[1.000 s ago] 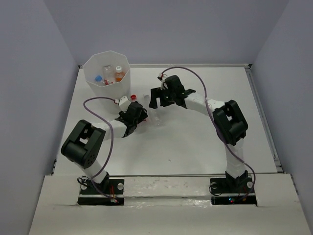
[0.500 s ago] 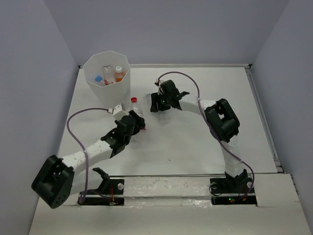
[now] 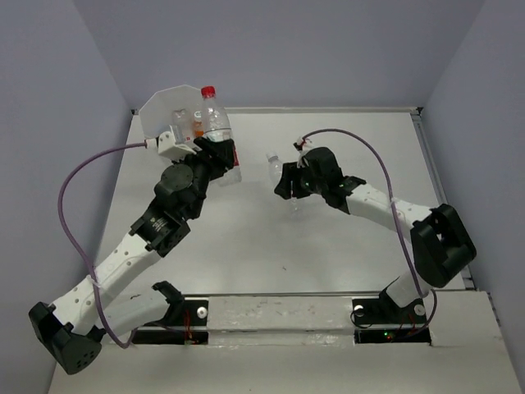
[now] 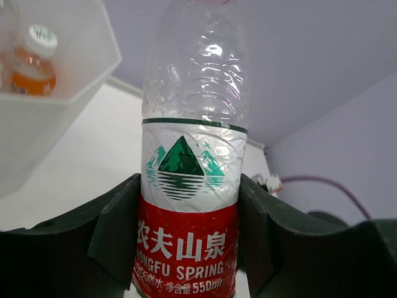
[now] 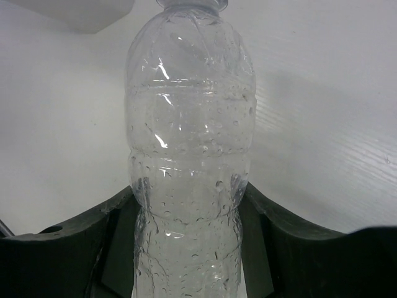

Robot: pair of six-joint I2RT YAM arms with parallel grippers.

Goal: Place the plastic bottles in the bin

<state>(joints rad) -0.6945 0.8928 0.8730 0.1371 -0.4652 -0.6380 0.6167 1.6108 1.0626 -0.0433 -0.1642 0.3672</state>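
Left gripper (image 4: 189,239) clamped the red-cap bottle (image 3: 215,123) upright at the bin (image 3: 157,113)'s right rim, so it needed centring over the opening before release; right gripper (image 5: 186,248) held a clear bottle (image 5: 189,143) mid-table, prob. lifted.

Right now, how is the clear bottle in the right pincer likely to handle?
Probably light: the clear bottle looks empty. Its thin, crinkled wall likely flexes under the right pincer. Droplets on it may make it slippery.
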